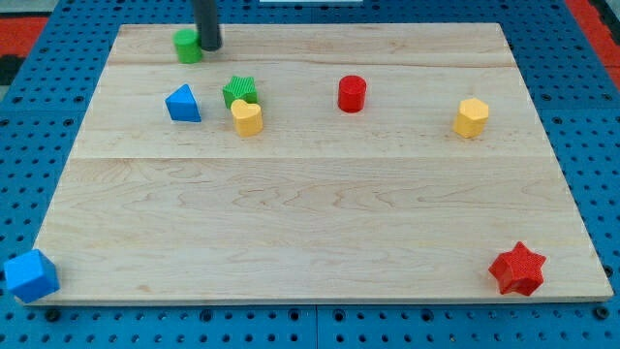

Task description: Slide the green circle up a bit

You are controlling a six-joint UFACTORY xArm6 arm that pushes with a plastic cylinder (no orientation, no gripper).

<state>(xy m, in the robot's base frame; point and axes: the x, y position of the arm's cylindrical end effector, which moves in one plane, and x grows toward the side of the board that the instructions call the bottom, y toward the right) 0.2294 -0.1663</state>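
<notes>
The green circle (186, 46) sits near the board's top edge at the view's upper left. My tip (209, 45) comes down from the view's top and stands right against the green circle's right side, touching or nearly touching it. The rod hides a small part of the circle's right edge.
A blue triangle (182, 104), a green star (240, 91) and a yellow heart (247, 117) cluster below the circle. A red cylinder (352, 94) sits mid-top, a yellow hexagon (471, 117) at right, a red star (517, 269) bottom right, a blue block (30, 275) off the board's bottom-left corner.
</notes>
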